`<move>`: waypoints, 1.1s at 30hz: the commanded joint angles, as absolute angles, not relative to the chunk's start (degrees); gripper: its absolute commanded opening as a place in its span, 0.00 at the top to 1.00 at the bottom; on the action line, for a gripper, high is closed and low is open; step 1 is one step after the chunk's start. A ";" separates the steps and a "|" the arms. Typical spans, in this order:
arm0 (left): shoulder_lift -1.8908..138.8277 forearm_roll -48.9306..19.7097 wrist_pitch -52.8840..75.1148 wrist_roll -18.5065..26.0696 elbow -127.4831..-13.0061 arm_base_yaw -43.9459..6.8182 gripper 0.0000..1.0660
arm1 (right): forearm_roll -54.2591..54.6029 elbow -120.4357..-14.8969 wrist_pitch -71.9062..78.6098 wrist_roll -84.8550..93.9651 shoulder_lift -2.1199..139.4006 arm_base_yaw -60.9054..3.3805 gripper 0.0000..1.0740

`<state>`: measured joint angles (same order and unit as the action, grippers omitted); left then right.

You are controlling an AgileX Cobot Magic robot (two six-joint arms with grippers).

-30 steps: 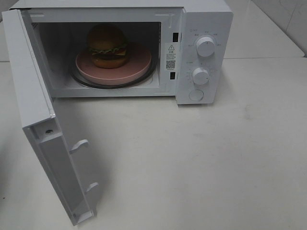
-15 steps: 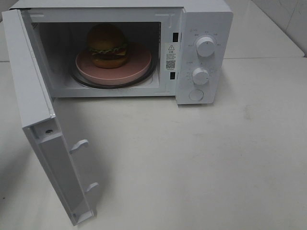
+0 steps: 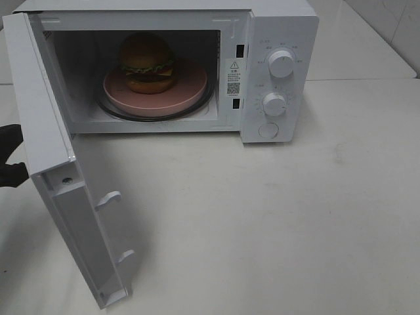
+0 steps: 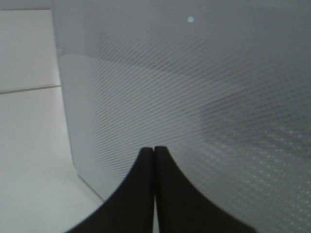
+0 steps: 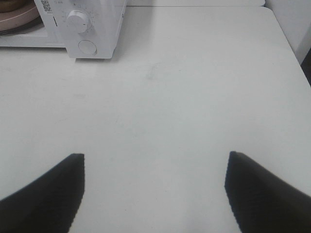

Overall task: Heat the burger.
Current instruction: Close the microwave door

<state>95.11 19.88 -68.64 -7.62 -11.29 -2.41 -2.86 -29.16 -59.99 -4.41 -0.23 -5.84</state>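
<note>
The burger point(image 3: 147, 63) sits on a round pink plate point(image 3: 187, 86) on the glass turntable inside the white microwave point(image 3: 282, 26). The microwave door point(image 3: 49, 164) stands swung wide open to the left. My left gripper point(image 3: 12, 157) shows at the left edge, just outside the door's outer face. In the left wrist view its fingertips point(image 4: 146, 160) are pressed together and sit close to the dotted door panel point(image 4: 204, 97). My right gripper point(image 5: 154, 167) is open and empty over the bare table; it is out of the exterior view.
The microwave has two dials point(image 3: 281, 63) and a round button point(image 3: 268, 130) on its right panel, also seen in the right wrist view point(image 5: 77, 22). The white table point(image 3: 295, 216) spreads in front and to the right. A table edge point(image 5: 286, 43) runs at the right.
My left gripper has come into the exterior view at the left edge, behind the open door. The burger, plate and door have not moved.
</note>
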 commanded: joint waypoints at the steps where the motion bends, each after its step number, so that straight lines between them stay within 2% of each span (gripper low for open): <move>1: 95.34 15.93 -75.11 -4.53 -11.86 -6.25 1.00 | -2.75 -29.11 -59.42 -4.81 -1.78 -5.39 0.29; 3: 95.57 14.21 -75.00 -3.72 -11.86 -8.08 1.00 | -2.75 -29.11 -59.42 -4.81 -1.78 -5.39 0.29; 5: 96.43 8.08 -75.11 -2.81 -11.92 -14.32 1.00 | -2.75 -29.11 -59.42 -4.81 -1.78 -5.39 0.29; 6: 96.43 8.08 -75.11 -2.81 -11.92 -14.32 1.00 | -2.75 -29.11 -59.42 -4.81 -1.78 -5.39 0.29; 8: 97.12 4.07 -75.06 -2.81 -12.15 -17.99 1.00 | -2.75 -29.11 -59.42 -4.81 -1.78 -5.39 0.29; 15: 99.52 -2.29 -73.63 -2.75 -15.24 -24.69 1.00 | -2.75 -29.11 -59.42 -4.81 -1.78 -5.39 0.29; 19: 101.07 -8.37 -67.09 -1.15 -20.28 -29.34 1.00 | -2.75 -29.11 -59.42 -4.81 -1.78 -5.39 0.29; 23: 101.30 -11.75 -62.91 0.46 -23.66 -31.91 1.00 | -2.75 -29.11 -59.42 -4.81 -1.78 -5.39 0.29; 26: 101.30 -16.50 -57.18 4.58 -28.71 -34.26 1.00 | -2.75 -29.11 -59.42 -4.87 -1.78 -5.39 0.29; 33: 101.76 -21.89 -51.57 8.71 -36.55 -35.29 1.00 | -2.75 -29.11 -59.42 -4.87 -1.78 -5.39 0.29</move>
